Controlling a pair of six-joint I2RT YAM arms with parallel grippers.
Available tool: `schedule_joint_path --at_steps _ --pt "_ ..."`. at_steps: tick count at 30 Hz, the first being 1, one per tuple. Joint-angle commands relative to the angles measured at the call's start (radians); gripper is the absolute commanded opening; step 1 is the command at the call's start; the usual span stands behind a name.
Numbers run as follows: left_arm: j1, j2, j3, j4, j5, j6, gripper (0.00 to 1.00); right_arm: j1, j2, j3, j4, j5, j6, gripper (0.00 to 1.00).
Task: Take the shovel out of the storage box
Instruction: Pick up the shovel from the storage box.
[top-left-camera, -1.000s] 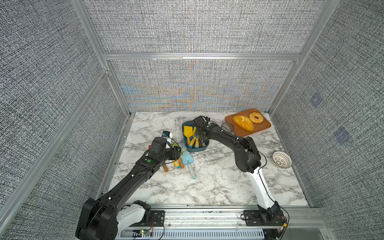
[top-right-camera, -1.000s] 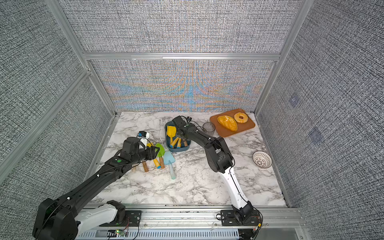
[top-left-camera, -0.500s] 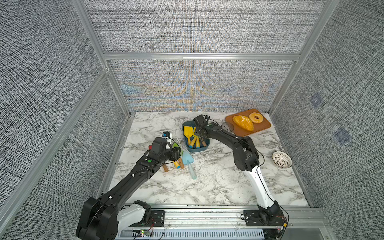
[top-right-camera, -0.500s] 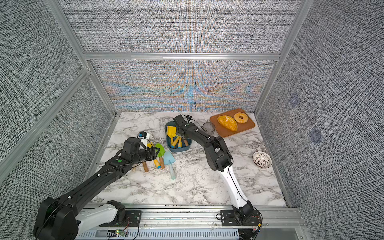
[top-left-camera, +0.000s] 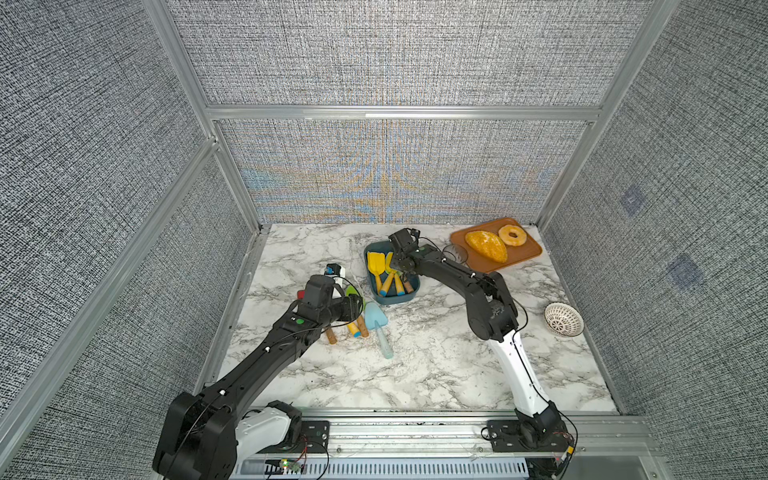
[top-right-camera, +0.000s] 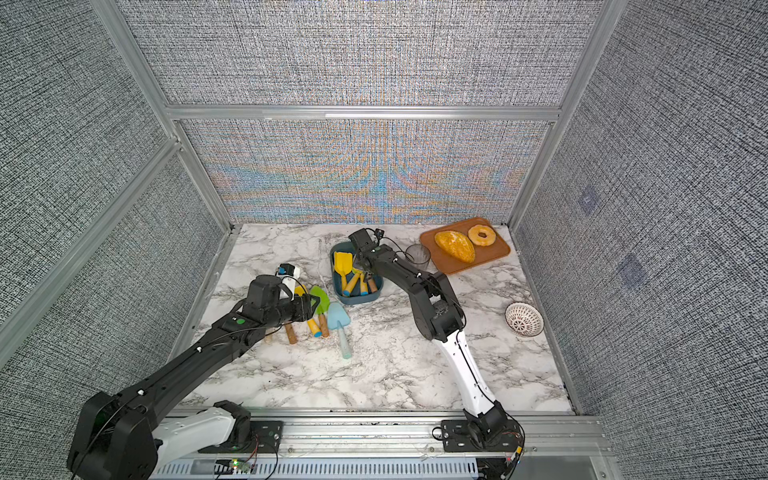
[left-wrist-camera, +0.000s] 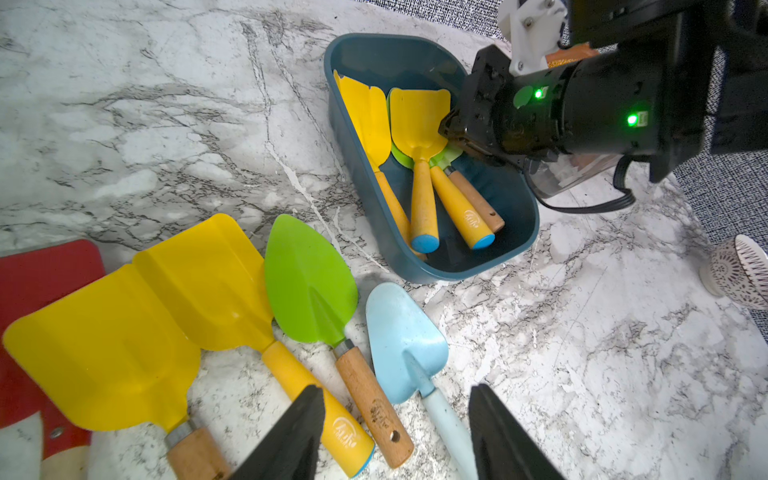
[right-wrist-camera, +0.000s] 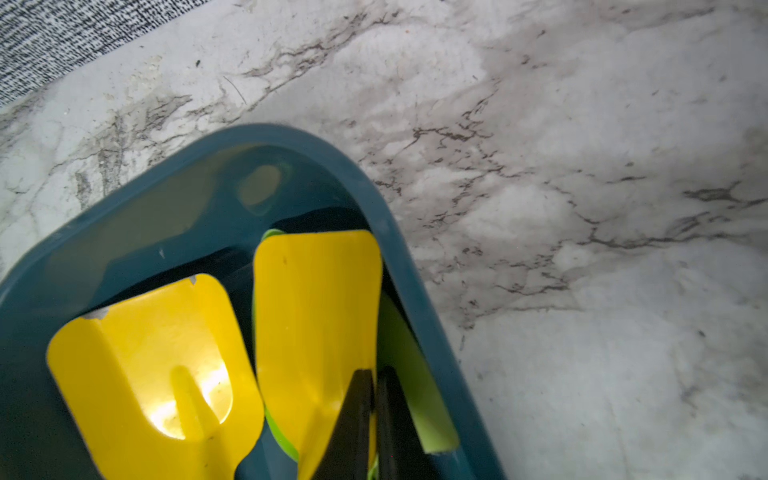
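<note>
The dark teal storage box (top-left-camera: 392, 300) (left-wrist-camera: 449, 274) (right-wrist-camera: 399, 257) stands at the back middle of the marble table. Several shovels lie in it: two yellow ones side by side, and a green blade (right-wrist-camera: 411, 374) under them. My right gripper (right-wrist-camera: 374, 376) (top-left-camera: 398, 266) reaches into the box and is shut on the side edge of one yellow shovel's blade (right-wrist-camera: 316, 299) (left-wrist-camera: 419, 120). The other yellow shovel (right-wrist-camera: 153, 357) lies free beside it. My left gripper (left-wrist-camera: 395, 399) (top-left-camera: 357, 307) hovers open over shovels lying on the table, holding nothing.
On the table left of the box lie a light blue shovel (left-wrist-camera: 403, 340), a green one (left-wrist-camera: 309, 282), a yellow one (left-wrist-camera: 166, 307) and a red blade (left-wrist-camera: 37, 282). An orange tray (top-left-camera: 528, 253) with bread, a glass (top-left-camera: 455, 252) and a patterned bowl (top-left-camera: 564, 319) sit to the right.
My right gripper's fingers have closed onto the yellow shovel's blade inside the box. Both arms stay about where they were.
</note>
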Motion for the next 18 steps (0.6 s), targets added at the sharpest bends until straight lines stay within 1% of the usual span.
schedule_joint_path --at_steps 1,10,18 --pt "0.001 0.006 0.001 0.024 0.011 0.012 0.61 0.002 -0.008 0.005 0.005 0.020 -0.030 0.00" --pt "0.001 0.019 0.005 0.024 0.010 0.012 0.61 0.011 -0.051 -0.008 0.046 0.034 -0.086 0.00" --pt "0.001 0.022 0.006 0.025 0.009 0.013 0.61 0.042 -0.166 -0.063 0.048 0.122 -0.157 0.00"
